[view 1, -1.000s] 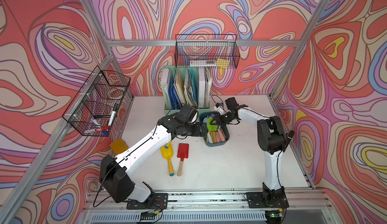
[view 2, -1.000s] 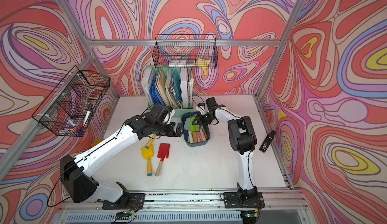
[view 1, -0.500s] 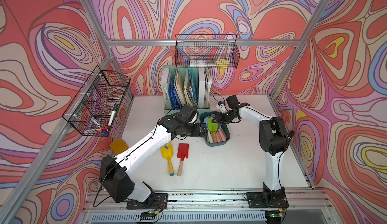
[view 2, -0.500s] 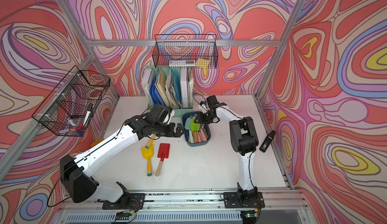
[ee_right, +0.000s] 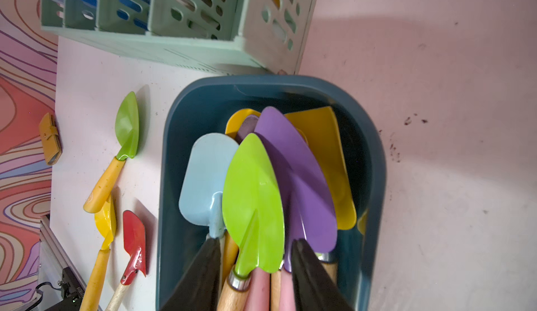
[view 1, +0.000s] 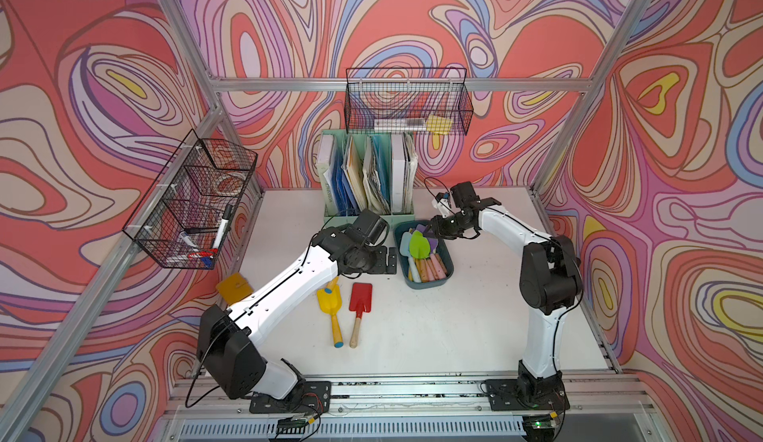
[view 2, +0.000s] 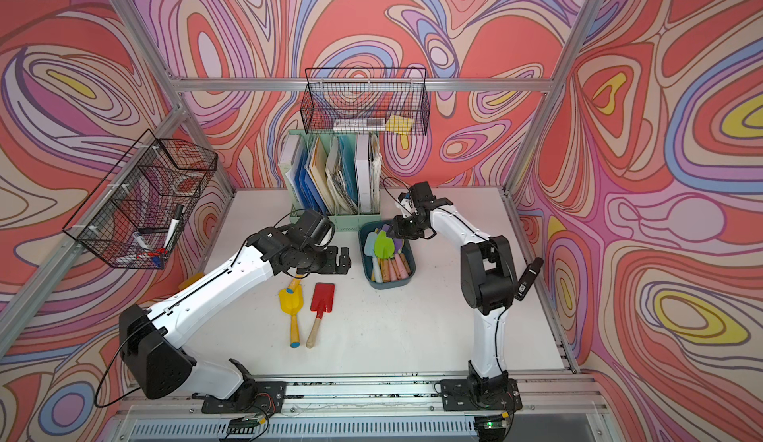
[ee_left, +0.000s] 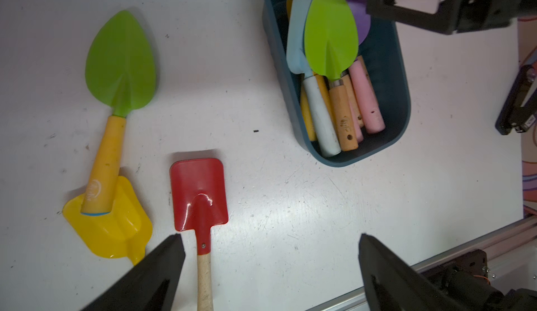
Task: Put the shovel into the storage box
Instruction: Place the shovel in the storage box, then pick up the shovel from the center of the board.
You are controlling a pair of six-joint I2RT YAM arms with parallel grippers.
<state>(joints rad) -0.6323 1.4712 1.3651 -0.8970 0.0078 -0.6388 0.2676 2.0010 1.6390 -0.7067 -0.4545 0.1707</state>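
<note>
Right end effector [ee_right: 255,241]: black jaws part-spread, pinching nothing, hovering over storage box [view 1: 429,284]. Box: one smooth dark teal plastic tub, rounded corners.

Below jaws, green shovel [ee_right: 252,202] lies atop pile in box: glossy leaf-shaped blade, wooden handle. Other blades there: one pale blue, one purple, at least two yellow. Two pink handles.

Left end effector [ee_left: 269,235]: jaws spread wide, empty, above scuffed white counter [ee_left: 261,106].

Three shovels on counter:
- red shovel [ee_left: 199,196]: square glossy blade, wooden handle, neck just beside one jaw
- yellow shovel [ee_left: 113,231]: scoop-shaped blade
- second green shovel [ee_left: 120,62]: leaf-shaped blade, yellow handle resting on yellow scoop
</note>
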